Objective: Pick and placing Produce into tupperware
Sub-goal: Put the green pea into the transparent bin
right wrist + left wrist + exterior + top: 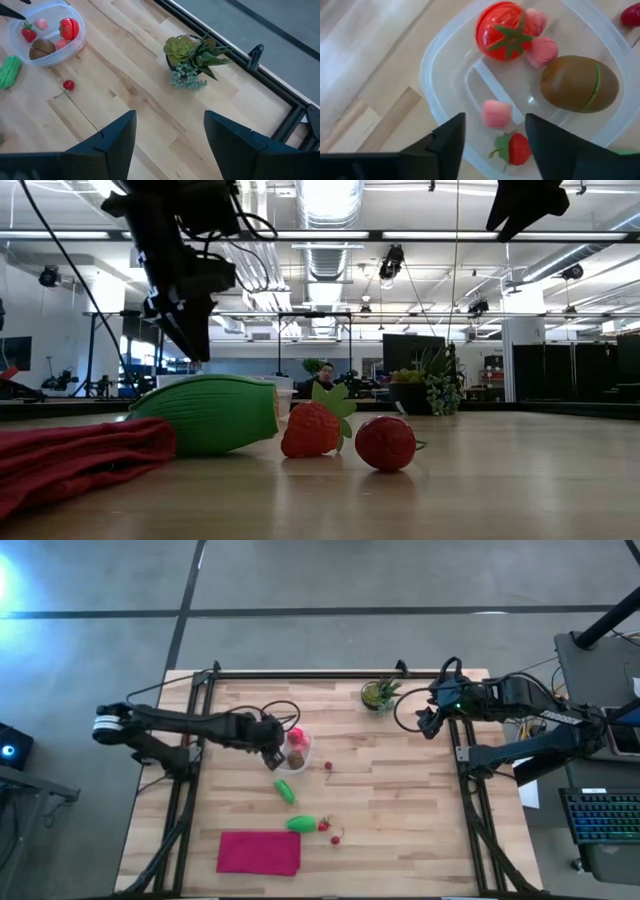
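Note:
The clear tupperware (309, 756) (432, 65) sits on the wooden table and holds a red tomato-like ball (501, 24), a brown kiwi (579, 83), pink pieces (496, 114) and a strawberry (514, 149). My left gripper (273, 757) (495, 135) hangs open over the container's rim, touching nothing. Still lying on the table are a green oblong piece (286, 790), a second green one (300, 824) (210, 415), a strawberry (312, 428), a cherry (386, 442) and another cherry (328, 767) (68, 85). My right gripper (428, 725) (169, 137) waits open above the table's right side.
A spiky potted plant (380, 694) (192, 57) stands near the far edge, close to the right gripper. A magenta cloth (259, 852) (70, 455) lies flat near the near edge. Black frame rails (463, 755) run along both sides of the table.

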